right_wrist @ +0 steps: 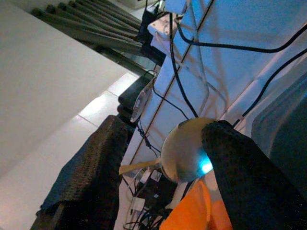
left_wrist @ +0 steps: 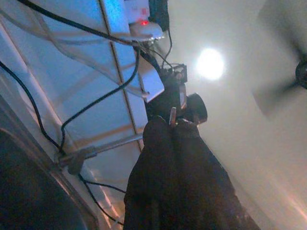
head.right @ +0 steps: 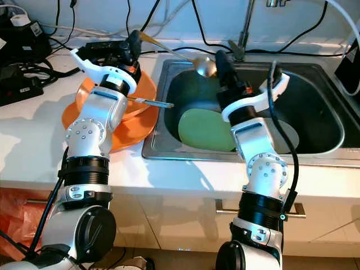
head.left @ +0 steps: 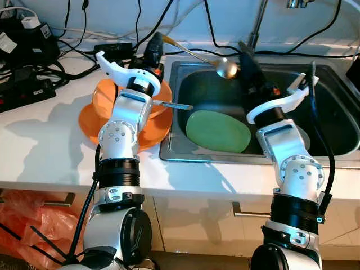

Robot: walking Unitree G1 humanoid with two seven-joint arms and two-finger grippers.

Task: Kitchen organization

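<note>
Over the orange plates (head.left: 90,121) at nine o'clock, the left gripper (head.left: 156,46) pinches a ladle (head.left: 226,68) whose bowl hangs over the sink (head.left: 337,112) beside the right gripper (right_wrist: 163,163), fingers spread, green plate (head.left: 218,130) below.

I saw a metal ladle (head.left: 194,56) with a long gold-coloured handle and a round silver bowl. Its handle end was pinched in the left gripper (head.left: 157,44), whose fingers were closed on it, and the ladle slanted down so that its bowl hung over the back left part of the sink (head.left: 332,152). In the sink a green plate (head.left: 218,131) lay flat, near the left wall. On the counter, just beside the sink, an orange bowl (head.left: 163,94) sat on an orange plate (head.left: 93,125). A slim utensil (head.left: 173,105) with a silver handle rested in the bowl, its handle reaching over the sink edge.
</note>
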